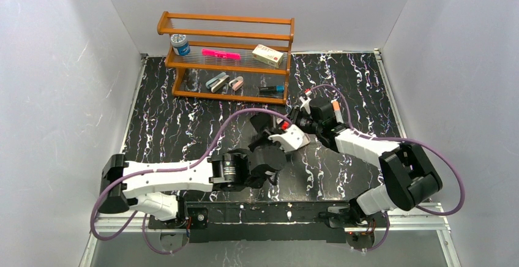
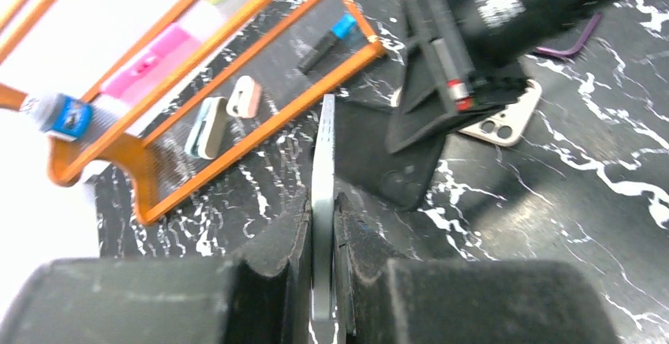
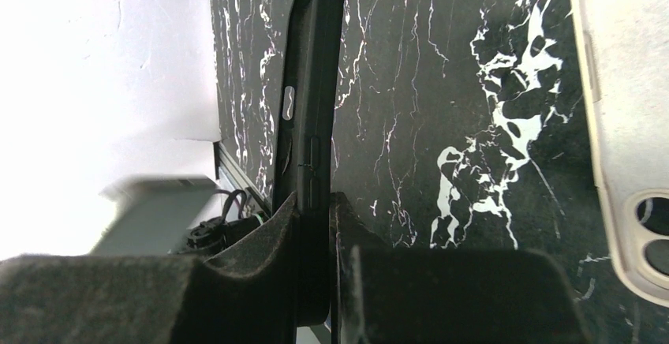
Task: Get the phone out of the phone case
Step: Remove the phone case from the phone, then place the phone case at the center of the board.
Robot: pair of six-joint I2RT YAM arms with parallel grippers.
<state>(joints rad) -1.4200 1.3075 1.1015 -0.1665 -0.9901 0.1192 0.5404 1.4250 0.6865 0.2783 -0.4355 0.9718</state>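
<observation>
The left gripper point(image 2: 323, 226) is pressed together on a thin grey slab held on edge, which I take to be the phone point(image 2: 323, 155). The phone's long axis runs straight out from the fingers toward the orange rack point(image 2: 260, 127). Beyond it and to its right lies the black case point(image 2: 379, 162). It slants across the left wrist view, and its far end is pinched by the right gripper point(image 3: 314, 202).

In the right wrist view, that gripper's fingers clamp one side wall of the case point(image 3: 312, 84), with the button cutouts facing the camera. The case's length runs away from the fingers.

Phone and case are already apart, with a clear gap between them. The phone's far end has cleared the case's lip. Judging from this, the next move depends on setting the two down.

A pale slab with camera rings point(image 2: 509, 119) lies flat on the table point(image 2: 568, 226) under the right arm, held by neither gripper.
</observation>
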